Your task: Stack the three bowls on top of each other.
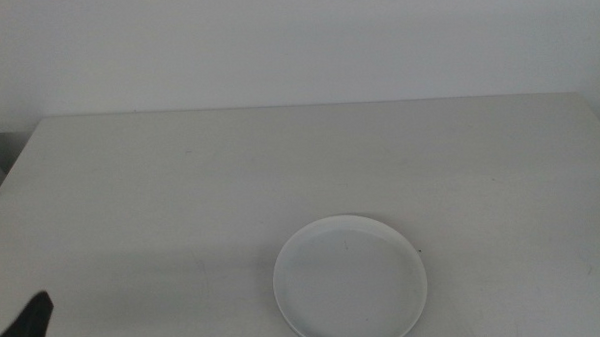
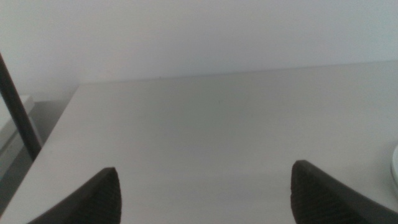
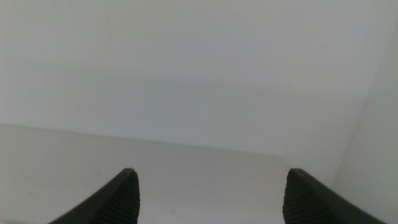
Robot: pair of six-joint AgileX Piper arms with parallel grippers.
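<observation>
White bowl (image 1: 350,280) near table's (image 1: 180,173) front edge (pincers apart)

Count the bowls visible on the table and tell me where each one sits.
1. A white bowl sits on the table near its front edge, slightly right of centre. A faint second rim beneath it may mean others are stacked underneath, but that is unclear.

The white bowl (image 1: 350,281) is cut off by the bottom edge.
</observation>
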